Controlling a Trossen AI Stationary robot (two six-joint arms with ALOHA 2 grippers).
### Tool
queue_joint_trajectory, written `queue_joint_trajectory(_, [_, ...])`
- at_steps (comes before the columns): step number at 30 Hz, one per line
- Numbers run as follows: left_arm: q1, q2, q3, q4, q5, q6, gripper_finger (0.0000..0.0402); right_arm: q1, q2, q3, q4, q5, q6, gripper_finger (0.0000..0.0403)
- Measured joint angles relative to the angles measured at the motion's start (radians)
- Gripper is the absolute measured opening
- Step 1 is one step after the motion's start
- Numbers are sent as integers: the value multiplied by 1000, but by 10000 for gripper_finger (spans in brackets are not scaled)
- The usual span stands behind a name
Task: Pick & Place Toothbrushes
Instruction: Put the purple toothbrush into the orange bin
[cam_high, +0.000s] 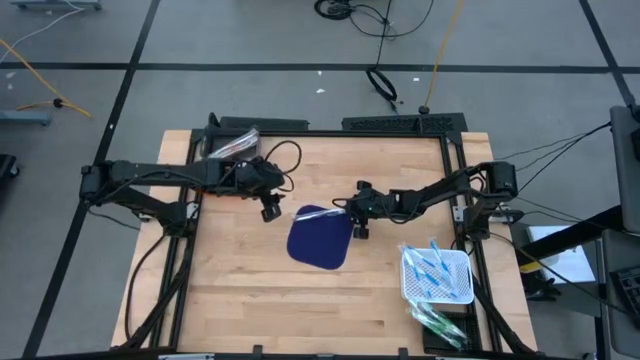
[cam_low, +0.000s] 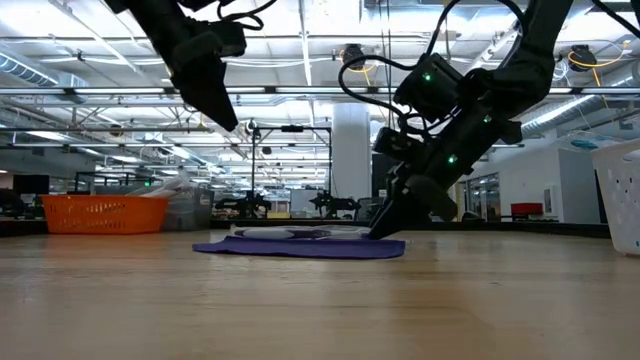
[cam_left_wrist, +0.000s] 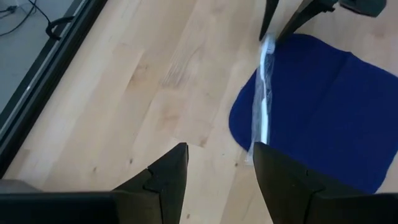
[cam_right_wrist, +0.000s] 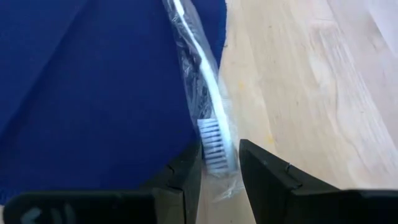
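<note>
One white toothbrush (cam_high: 325, 210) in a clear wrapper lies along the far edge of the dark blue mat (cam_high: 320, 242); it also shows in the left wrist view (cam_left_wrist: 264, 93). My right gripper (cam_high: 355, 216) (cam_right_wrist: 221, 158) is down at the mat's far right corner, part open around the brush's bristle end. My left gripper (cam_high: 270, 211) (cam_left_wrist: 221, 165) hangs open above the table just left of the mat's far left corner and touches nothing. In the low view it hovers high (cam_low: 225, 115), while the right gripper's tips (cam_low: 385, 232) reach the mat (cam_low: 300, 248). My right gripper straddles the wrapped toothbrush at its bristle head (cam_right_wrist: 214, 146), one finger (cam_right_wrist: 186, 171) on each side of the wrapper. The fingers slant down from the table's right side, roughly along the brush. The brush lies flat, its handle (cam_right_wrist: 193, 56) on the mat.
A white basket (cam_high: 405, 275) holding several blue and white toothbrushes sits near the table's right near corner, with a clear bag of green ones (cam_high: 440, 325) beside it. Another clear bag (cam_high: 232, 142) lies at the far left corner. Bare wood lies left and near of the mat.
</note>
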Motion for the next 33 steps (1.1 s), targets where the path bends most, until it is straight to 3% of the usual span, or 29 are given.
queue_joint_trajectory(6, [-1,0,0,7,0,0,182,0,8,2,-11,0,-10,89])
queue_joint_trajectory(12, [0,0,0,7,0,-2,182,0,-21,0,-34,0,-45,14])
queue_joint_trajectory(22, [0,0,0,14,0,-6,182,1,-178,-1,-111,5,-48,5])
queue_joint_trajectory(29, [0,0,0,16,0,-7,182,2,-319,-1,-165,182,-42,2])
queue_joint_trajectory(33, [0,0,0,47,0,-7,182,2,-401,0,-162,212,-15,2])
